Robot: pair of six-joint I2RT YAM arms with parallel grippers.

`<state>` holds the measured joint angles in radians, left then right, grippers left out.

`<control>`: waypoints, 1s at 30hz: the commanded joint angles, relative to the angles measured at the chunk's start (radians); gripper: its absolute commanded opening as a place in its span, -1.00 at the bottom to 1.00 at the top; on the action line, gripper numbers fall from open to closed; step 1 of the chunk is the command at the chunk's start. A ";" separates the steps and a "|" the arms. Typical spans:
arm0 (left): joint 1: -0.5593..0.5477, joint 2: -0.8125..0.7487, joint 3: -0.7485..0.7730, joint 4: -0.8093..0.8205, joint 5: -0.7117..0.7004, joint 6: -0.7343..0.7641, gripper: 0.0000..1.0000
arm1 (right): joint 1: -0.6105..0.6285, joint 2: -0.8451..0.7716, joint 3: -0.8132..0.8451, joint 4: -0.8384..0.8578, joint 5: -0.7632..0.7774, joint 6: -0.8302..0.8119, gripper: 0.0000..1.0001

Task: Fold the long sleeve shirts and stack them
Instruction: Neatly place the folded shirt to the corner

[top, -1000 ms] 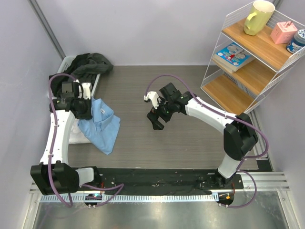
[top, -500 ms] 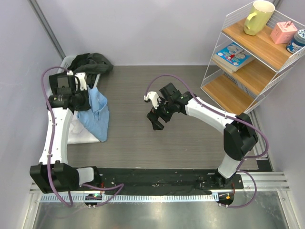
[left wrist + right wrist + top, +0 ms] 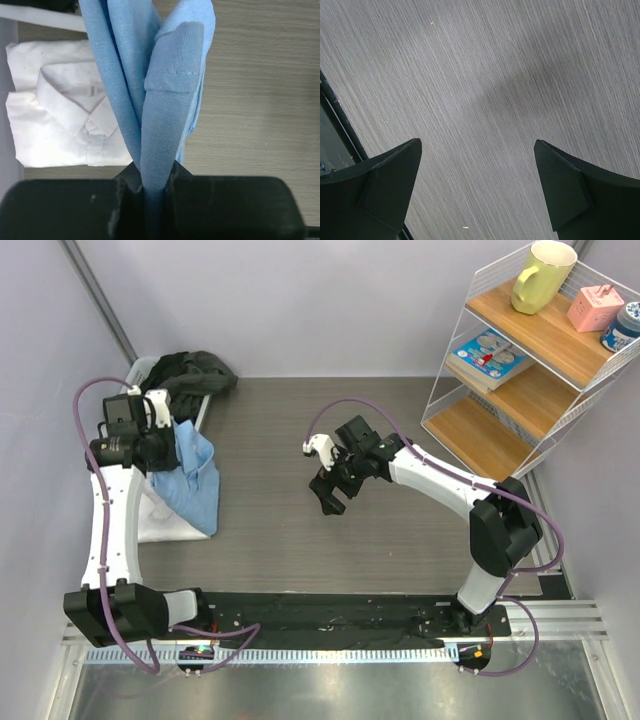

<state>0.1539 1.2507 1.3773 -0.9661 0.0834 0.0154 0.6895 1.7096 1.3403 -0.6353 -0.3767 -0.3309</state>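
Observation:
The light blue long sleeve shirt hangs in folds from my left gripper, which is shut on a bunched edge of it above the table's left side. In the left wrist view the blue cloth runs up from between the closed jaws of that gripper. The white long sleeve shirt lies folded flat, collar up, below and left of it. My right gripper hovers open over the table's middle; the right wrist view has only bare table between its fingers.
A white bin at the back left holds dark clothes. A wire shelf with a yellow mug, books and small items stands at the back right. The table is grey wood grain.
My left gripper has lifted the blue shirt off the table and carried it back and to the left, so it now hangs by the white shirt. The right arm has barely moved.

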 commanded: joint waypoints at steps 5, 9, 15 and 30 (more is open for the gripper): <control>0.094 0.009 -0.064 0.056 0.047 0.083 -1.00 | -0.004 -0.057 -0.010 0.000 0.005 -0.002 0.99; 0.125 0.026 -0.081 0.084 0.061 0.135 -1.00 | -0.002 -0.053 -0.009 0.002 0.002 0.000 1.00; 0.206 0.026 -0.127 0.161 0.171 0.261 -1.00 | -0.002 -0.050 -0.007 -0.001 0.001 0.001 0.99; 0.372 0.078 -0.248 0.362 0.222 0.402 -1.00 | -0.002 -0.051 -0.013 -0.017 0.007 -0.005 1.00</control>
<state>0.4900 1.3045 1.1328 -0.7448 0.2661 0.3408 0.6895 1.7077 1.3304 -0.6487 -0.3744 -0.3340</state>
